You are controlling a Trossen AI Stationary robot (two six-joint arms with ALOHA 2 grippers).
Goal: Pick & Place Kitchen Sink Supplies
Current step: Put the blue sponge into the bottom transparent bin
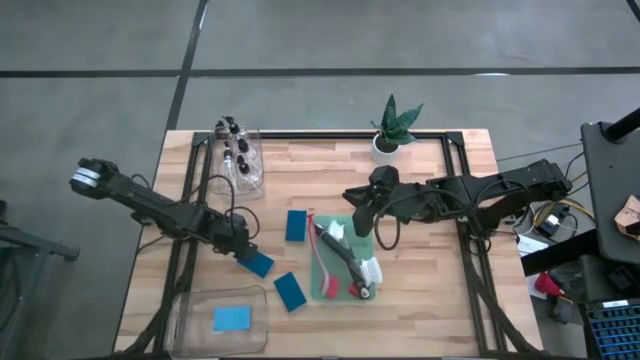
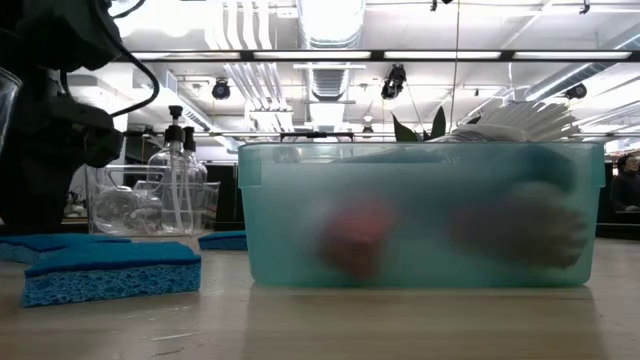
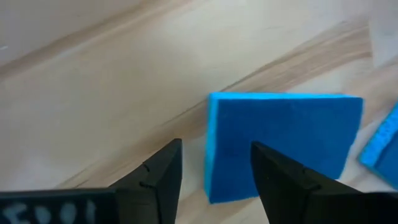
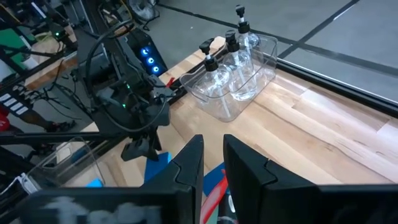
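My left gripper (image 1: 241,246) (image 3: 214,171) is open and low over the table, its fingers standing on either side of the near edge of a flat blue sponge (image 1: 258,264) (image 3: 283,140) that lies flat on the wood. I cannot tell whether they touch it. My right gripper (image 1: 358,215) (image 4: 212,163) hovers over the far end of the green bin (image 1: 322,272), with only a narrow gap between its fingers and nothing in them. Red and black brushes (image 1: 343,262) lie in that bin. Two more sponges (image 1: 296,225) (image 1: 291,291) lie on the table, and one (image 1: 232,318) in a clear bin. Clear bottles (image 1: 238,152) (image 4: 233,59) stand in another clear bin.
A potted plant (image 1: 391,128) stands at the table's far edge. The clear bin holding a sponge (image 1: 195,305) sits at the near left corner. In the low view the green bin (image 2: 420,215) fills the middle, with a sponge (image 2: 110,270) to its left. Bare wood lies right of the green bin.
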